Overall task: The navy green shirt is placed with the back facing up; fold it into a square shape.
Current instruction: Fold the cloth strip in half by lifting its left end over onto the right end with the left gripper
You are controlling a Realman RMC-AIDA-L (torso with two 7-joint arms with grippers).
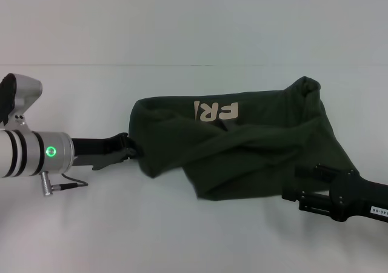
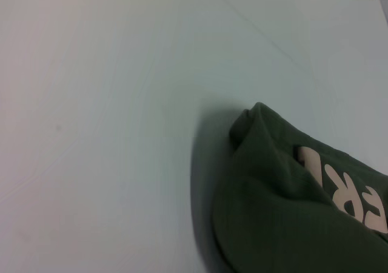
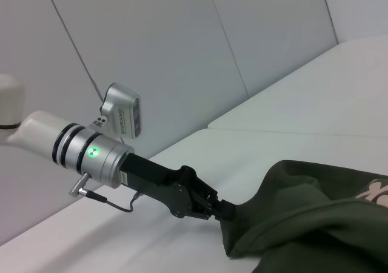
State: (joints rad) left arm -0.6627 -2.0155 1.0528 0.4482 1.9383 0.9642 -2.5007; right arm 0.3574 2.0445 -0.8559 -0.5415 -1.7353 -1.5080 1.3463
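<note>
From the head view, the navy green shirt (image 1: 242,139) lies bunched across the middle and right of the white table (image 1: 182,236), partly turned over so that pale block lettering shows near its far edge. The left gripper (image 1: 128,147) reaches in from the left, and its fingers are clamped on the shirt's left edge, where the cloth gathers into a point. The right gripper (image 1: 300,191) sits low at the shirt's near right hem; its fingers are open and visible in front of the dark fabric, not pinching the cloth. Its arm is cut off by the picture's right edge.

In the left wrist view, only a rumpled corner of the shirt (image 2: 285,218) shows, lifted slightly above the table (image 2: 109,133) and casting a shadow; some lettering is visible, cropped at the border. The arm's own fingers are out of sight here.

In the right wrist view, the left gripper (image 3: 219,210) appears farther off, closed on a bunched fold of the shirt (image 3: 315,218), which probably hangs a little above the table (image 3: 291,133) at that end.
</note>
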